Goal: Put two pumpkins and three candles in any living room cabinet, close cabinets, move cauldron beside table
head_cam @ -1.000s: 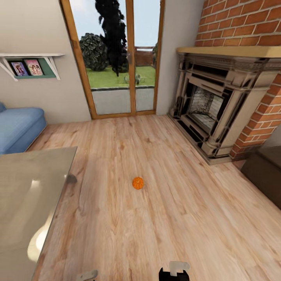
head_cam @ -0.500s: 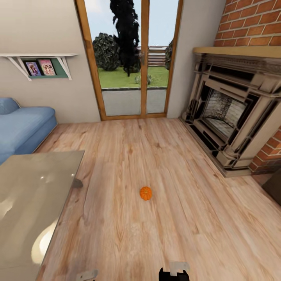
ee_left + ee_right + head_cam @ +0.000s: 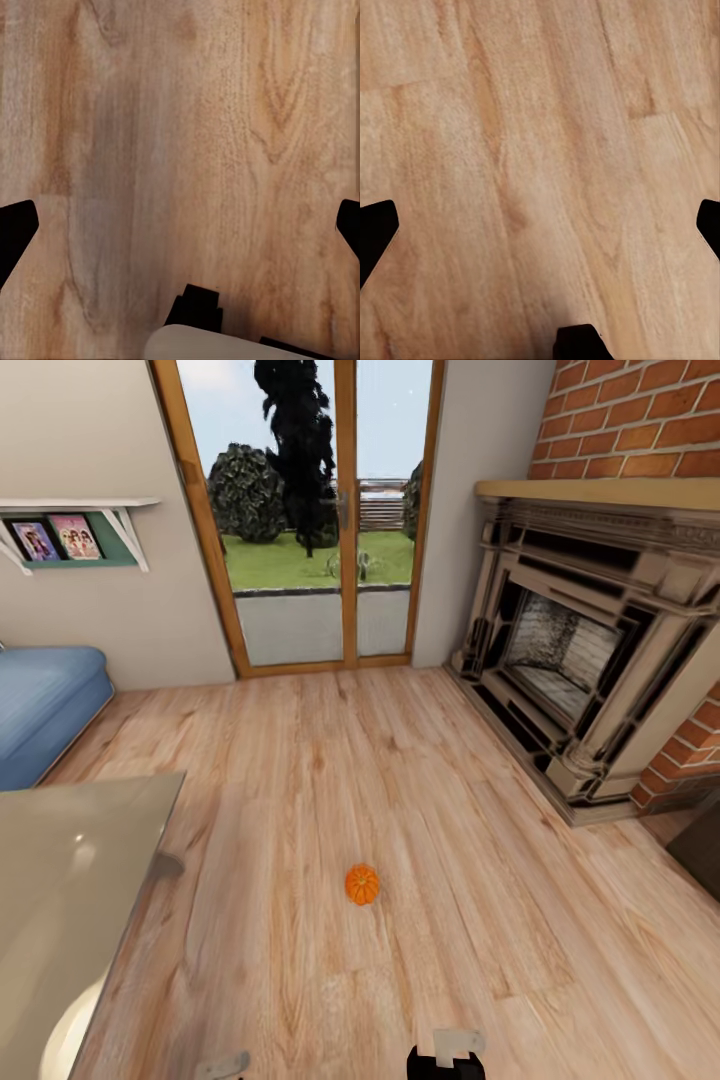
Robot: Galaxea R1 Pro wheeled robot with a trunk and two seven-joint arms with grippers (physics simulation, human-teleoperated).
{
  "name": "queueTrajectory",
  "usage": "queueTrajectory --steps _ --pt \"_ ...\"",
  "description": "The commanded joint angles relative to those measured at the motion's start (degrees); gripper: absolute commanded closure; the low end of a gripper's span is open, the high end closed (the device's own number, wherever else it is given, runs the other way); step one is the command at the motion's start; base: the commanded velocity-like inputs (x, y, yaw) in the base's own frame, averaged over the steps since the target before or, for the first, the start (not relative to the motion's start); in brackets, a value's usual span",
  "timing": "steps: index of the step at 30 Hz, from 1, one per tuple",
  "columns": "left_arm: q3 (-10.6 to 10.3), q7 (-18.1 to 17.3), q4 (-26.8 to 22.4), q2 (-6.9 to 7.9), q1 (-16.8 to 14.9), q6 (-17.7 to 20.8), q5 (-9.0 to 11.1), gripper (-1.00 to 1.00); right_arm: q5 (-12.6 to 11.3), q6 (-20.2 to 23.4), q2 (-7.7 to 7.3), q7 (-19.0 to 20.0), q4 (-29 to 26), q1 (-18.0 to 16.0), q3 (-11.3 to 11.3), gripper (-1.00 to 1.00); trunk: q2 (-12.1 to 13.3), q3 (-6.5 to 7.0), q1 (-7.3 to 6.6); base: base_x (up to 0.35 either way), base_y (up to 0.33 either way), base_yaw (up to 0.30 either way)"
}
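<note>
One pumpkin [image 3: 362,884] lies alone on the wood floor [image 3: 480,920], well apart from the fireplace [image 3: 590,650] and nearer the corner of the glass worktop [image 3: 70,860] than that hearth. It rests stem-up as far as can be judged; the stem is too small to confirm. Left hand [image 3: 180,232] and right hand [image 3: 540,232] both hang over bare floor, fingers spread wide at the picture edges, released and grasping nothing. A dark unit edge [image 3: 700,845] beside the fireplace may be the cabinet; this cannot be told for certain. Step in hand, by judgement: approach to the pumpkin for pick-up. The next move calls for closing on the pumpkin, lowering one released hand over it, and clenching across its ribs. Risk: a round body may roll if nudged off-centre.
</note>
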Motion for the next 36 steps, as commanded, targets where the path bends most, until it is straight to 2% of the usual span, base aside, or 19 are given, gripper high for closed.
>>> queueTrajectory --steps 1,8,14,25,36 --pt "-0.5 0.24 0.06 0.01 -0.03 -0.2 0.53 -1.0 -0.62 -0.33 0.0 -0.21 0.05 -0.05 0.49 -1.0 -0.02 -0.04 0.03 0.35 0.0 -0.005" --pt "-0.51 0.24 0.02 0.01 -0.03 -0.2 0.53 -1.0 -0.64 -0.33 0.0 -0.21 0.06 -0.05 0.49 -1.0 -0.02 -0.05 0.03 0.35 0.014 -0.007" --pt "-0.51 0.24 0.02 0.01 -0.03 -0.2 0.53 -1.0 -0.64 -0.33 0.0 -0.21 0.06 -0.05 0.49 -1.0 -0.02 -0.23 0.03 0.307 0.067 -0.195" --pt "-0.47 0.24 0.03 0.01 -0.03 -0.2 0.53 -1.0 -0.64 -0.33 0.0 -0.21 0.05 -0.05 0.49 -1.0 -0.02 -0.51 0.03 0.031 0.007 -0.268" --pt "-0.52 0.24 0.06 0.01 -0.03 -0.2 0.53 -1.0 -0.64 -0.33 0.0 -0.21 0.06 -0.05 0.49 -1.0 -0.02 -0.63 0.03 0.039 0.109 -0.274"
